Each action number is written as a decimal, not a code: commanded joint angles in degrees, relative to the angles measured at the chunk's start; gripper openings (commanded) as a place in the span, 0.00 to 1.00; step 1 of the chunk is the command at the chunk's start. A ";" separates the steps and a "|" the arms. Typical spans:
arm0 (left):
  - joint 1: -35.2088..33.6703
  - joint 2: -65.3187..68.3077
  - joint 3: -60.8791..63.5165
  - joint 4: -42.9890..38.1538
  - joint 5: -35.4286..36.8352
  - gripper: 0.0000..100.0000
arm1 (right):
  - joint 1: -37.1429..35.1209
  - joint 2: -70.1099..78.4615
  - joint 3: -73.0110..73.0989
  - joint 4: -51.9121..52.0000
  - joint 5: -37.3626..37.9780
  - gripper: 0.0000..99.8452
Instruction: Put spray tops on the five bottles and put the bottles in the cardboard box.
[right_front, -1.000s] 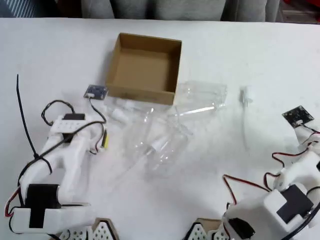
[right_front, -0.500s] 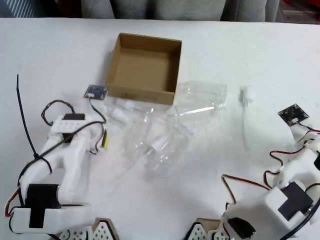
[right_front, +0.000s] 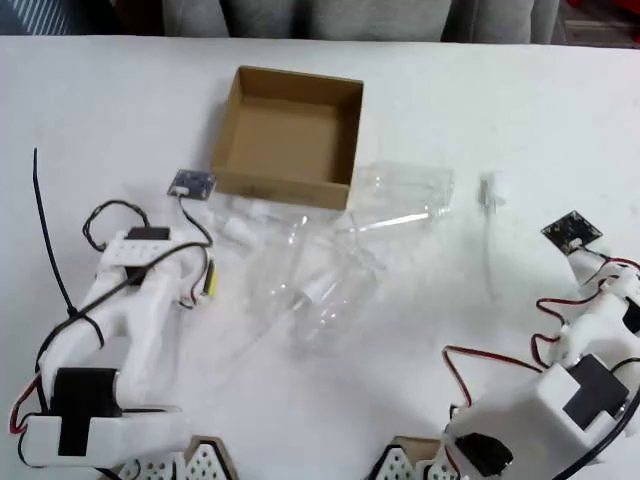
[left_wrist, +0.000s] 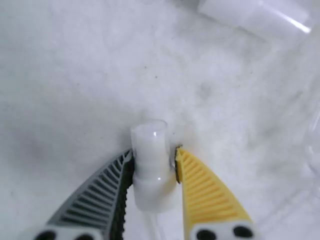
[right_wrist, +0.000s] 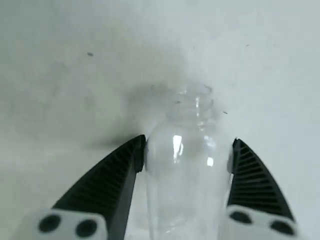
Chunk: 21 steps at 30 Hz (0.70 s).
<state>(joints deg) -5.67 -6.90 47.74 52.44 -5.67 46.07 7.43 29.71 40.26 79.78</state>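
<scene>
Nearest on the left side, the left gripper (left_wrist: 152, 156) is closed on a small white plastic spray top (left_wrist: 149, 167). Its grey finger and its yellow finger press the two sides of the top. I cannot tell if the top rests on the white table (right_front: 90, 100) or hangs just over it. Nearest on the right side, the right gripper (right_wrist: 187, 147) holds a clear plastic bottle with an open neck (right_wrist: 187, 165). Its two black fingers touch the sides of the bottle.

Farther, in the middle of the table, a heap of clear plastic bottles (right_front: 320, 275) lies flat, some touching each other. I cannot count them surely. To the right of the heap and apart from it lies a loose white spray top with a thin tube (right_front: 488, 192). Farthest stands the open brown cardboard box (right_front: 282, 188), just behind the heap.

I judge that the step in hand is joining a top to a bottle, and that the task is near its beginning, because no bottle is in the box. The next move calls for bringing both grippers together, guiding the top straight into the open neck, and keeping the bottle steady.
</scene>
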 joint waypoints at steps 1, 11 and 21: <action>-0.84 -3.03 -0.44 -1.32 -0.62 0.02 | -0.75 -0.22 -2.20 -0.84 0.18 0.11; -0.84 -3.03 -0.44 -1.32 -0.62 0.02 | -1.71 -3.74 -18.20 20.26 -21.45 0.02; -0.84 -3.03 -0.44 -1.23 -0.62 0.02 | -15.34 -17.54 -27.16 42.15 -46.24 0.02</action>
<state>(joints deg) -5.67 -6.90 47.74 52.44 -5.67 35.52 -3.30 5.10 79.38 38.99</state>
